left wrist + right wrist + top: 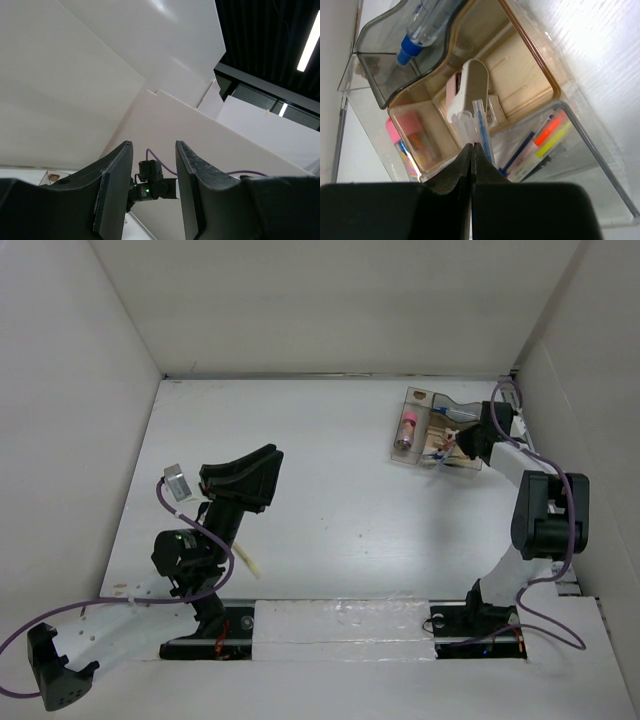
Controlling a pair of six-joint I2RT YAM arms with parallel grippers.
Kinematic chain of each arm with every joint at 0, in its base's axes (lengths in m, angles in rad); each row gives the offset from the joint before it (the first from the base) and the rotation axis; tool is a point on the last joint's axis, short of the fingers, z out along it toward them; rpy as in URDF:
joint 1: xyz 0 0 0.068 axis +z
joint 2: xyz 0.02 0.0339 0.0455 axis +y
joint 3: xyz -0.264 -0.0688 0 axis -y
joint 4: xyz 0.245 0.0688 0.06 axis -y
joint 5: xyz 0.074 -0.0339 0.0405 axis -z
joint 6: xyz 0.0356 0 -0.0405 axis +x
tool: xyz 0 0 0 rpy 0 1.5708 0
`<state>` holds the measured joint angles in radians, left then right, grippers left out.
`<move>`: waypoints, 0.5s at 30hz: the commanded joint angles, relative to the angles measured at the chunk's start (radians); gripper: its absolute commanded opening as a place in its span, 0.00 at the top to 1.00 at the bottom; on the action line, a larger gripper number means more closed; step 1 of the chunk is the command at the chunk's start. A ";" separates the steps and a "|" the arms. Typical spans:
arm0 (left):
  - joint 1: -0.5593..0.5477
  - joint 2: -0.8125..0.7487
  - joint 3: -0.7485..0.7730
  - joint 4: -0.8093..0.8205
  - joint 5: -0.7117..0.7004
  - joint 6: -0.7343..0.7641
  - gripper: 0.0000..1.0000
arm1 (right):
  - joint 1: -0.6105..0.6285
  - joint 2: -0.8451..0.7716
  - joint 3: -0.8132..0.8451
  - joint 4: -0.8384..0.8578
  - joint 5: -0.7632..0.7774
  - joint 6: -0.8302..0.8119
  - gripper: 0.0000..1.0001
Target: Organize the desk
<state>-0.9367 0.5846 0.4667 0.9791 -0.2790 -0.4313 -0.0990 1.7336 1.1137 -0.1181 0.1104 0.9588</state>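
The desk (330,500) is a flat white tabletop walled by white panels. A clear compartment tray (411,457) stands at its far right. My right gripper (463,445) is over the tray's near side. In the right wrist view it (472,146) is shut, its tips just above the tray's rim (600,155). A clear pen with blue ink (481,122) stands right beside the tips, not between them. My left gripper (270,476) is raised over the left half of the desk. It (153,146) is open, empty and points up at the walls.
The tray holds a white stapler-like thing (470,87), a blue-capped clear item (422,27), a pink tube (407,428), and orange and yellow highlighters (551,135). A metal rail (340,615) runs along the far edge. A black holder (55,670) sits at the near left.
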 commanded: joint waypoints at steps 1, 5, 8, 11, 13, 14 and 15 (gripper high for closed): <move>-0.007 -0.012 0.041 0.043 -0.003 0.009 0.65 | 0.002 -0.087 -0.049 0.052 -0.017 0.020 1.00; -0.007 -0.012 0.036 0.061 0.003 0.011 0.64 | 0.012 -0.201 -0.178 0.106 0.018 0.046 1.00; -0.007 -0.011 0.038 0.050 0.000 0.005 0.64 | 0.002 -0.264 -0.235 0.146 -0.011 0.077 1.00; -0.007 -0.011 0.039 0.056 0.014 0.006 0.64 | 0.002 -0.334 -0.288 0.159 0.024 0.086 0.86; -0.007 -0.017 0.041 0.044 0.003 0.003 0.65 | 0.002 -0.330 -0.290 0.164 0.012 0.058 0.61; -0.007 -0.020 0.038 0.049 0.004 -0.001 0.65 | 0.002 -0.312 -0.278 0.150 -0.029 0.049 0.59; -0.007 -0.022 0.030 0.067 0.011 -0.001 0.65 | 0.002 -0.269 -0.250 0.126 -0.061 0.035 0.58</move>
<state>-0.9367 0.5816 0.4667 0.9798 -0.2806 -0.4313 -0.0967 1.4185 0.8295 -0.0223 0.0994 1.0199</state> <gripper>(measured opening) 0.356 0.406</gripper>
